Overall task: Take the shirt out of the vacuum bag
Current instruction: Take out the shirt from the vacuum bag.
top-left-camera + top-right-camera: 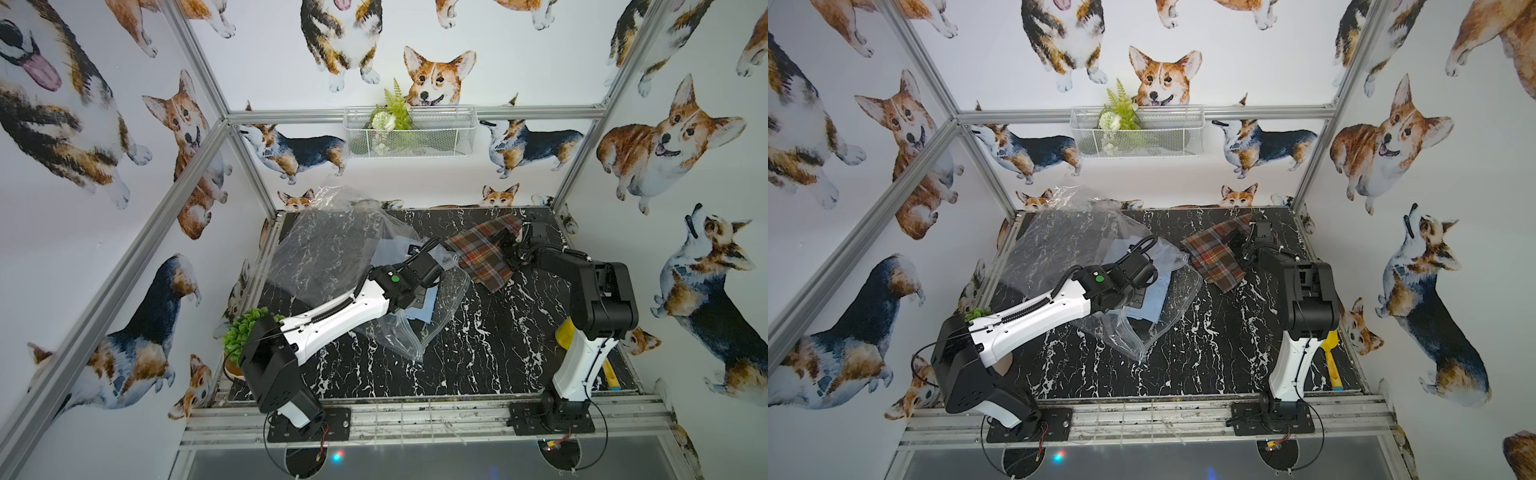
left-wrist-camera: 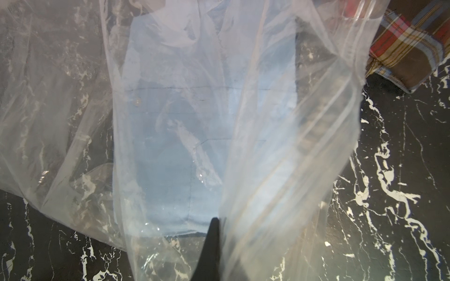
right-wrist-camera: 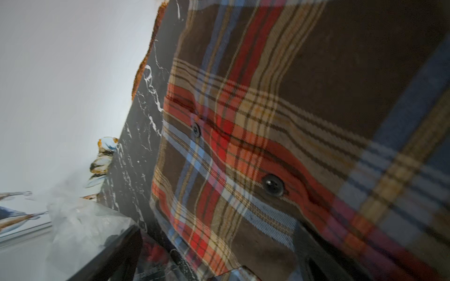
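The clear, crinkled vacuum bag (image 1: pixel 324 253) (image 1: pixel 1059 249) sprawls over the left and middle of the table. A folded light blue shirt (image 2: pixel 194 109) (image 1: pixel 1144 305) lies inside it. My left gripper (image 2: pixel 218 221) is shut on the bag's plastic (image 2: pixel 280 121) near its zip edge; in both top views the wrist hides its jaws. A brown, red and blue plaid shirt (image 1: pixel 478 253) (image 3: pixel 267 121) lies outside the bag at the back right. My right gripper (image 1: pixel 513 245) (image 3: pixel 219 262) stands open at that shirt's right side, with plaid cloth between its fingers.
The black marble table (image 1: pixel 478 353) is walled by aluminium frame posts. A green potted plant (image 1: pixel 245 332) stands at the front left by the left arm's base. A yellow tool (image 1: pixel 1331 357) lies at the front right edge. A white wire basket (image 1: pixel 409 131) hangs on the back wall.
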Action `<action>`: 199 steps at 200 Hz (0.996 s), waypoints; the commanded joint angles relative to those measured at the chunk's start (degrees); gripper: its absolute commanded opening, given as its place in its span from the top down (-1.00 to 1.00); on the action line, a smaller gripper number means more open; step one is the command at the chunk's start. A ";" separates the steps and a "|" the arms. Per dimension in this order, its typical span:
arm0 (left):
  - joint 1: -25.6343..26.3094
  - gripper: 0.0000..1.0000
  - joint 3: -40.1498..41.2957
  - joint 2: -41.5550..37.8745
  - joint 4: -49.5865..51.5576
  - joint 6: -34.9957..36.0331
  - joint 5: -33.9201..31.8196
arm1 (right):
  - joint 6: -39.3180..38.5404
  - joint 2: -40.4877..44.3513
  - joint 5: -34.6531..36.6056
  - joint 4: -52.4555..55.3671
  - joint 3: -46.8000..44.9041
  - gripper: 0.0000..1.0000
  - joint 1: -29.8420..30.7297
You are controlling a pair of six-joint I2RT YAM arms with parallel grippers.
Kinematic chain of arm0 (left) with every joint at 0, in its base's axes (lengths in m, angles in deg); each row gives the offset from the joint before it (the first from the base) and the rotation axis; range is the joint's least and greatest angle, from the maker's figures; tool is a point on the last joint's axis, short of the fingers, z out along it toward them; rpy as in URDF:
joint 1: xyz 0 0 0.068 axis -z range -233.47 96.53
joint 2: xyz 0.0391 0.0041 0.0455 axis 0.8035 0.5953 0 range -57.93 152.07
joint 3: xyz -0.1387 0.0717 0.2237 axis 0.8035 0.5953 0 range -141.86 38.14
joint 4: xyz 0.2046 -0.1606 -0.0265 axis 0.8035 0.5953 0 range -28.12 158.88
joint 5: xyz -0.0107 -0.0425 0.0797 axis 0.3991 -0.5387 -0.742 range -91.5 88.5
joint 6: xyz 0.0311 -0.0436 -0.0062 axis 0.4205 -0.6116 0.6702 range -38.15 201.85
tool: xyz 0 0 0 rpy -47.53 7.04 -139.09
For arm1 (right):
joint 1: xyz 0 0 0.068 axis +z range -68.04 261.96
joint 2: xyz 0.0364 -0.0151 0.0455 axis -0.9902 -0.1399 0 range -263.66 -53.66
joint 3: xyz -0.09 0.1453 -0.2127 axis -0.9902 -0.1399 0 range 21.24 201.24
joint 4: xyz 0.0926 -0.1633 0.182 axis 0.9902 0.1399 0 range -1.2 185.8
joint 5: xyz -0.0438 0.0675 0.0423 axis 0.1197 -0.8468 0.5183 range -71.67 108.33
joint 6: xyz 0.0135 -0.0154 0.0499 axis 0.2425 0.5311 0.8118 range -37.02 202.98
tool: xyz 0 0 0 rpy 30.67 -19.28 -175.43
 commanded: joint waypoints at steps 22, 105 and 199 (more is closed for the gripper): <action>-0.11 1.00 0.98 -2.18 0.62 -1.12 -0.05 | -2.74 0.85 -0.02 -2.50 -3.63 -0.99 -0.38; -0.16 1.00 2.35 -3.80 0.14 -1.55 -0.05 | -5.82 36.08 3.60 4.81 -13.61 -0.99 7.07; -0.14 1.00 0.68 -3.67 0.22 -2.30 -0.05 | 0.41 50.17 5.70 -4.40 -33.69 -1.00 27.91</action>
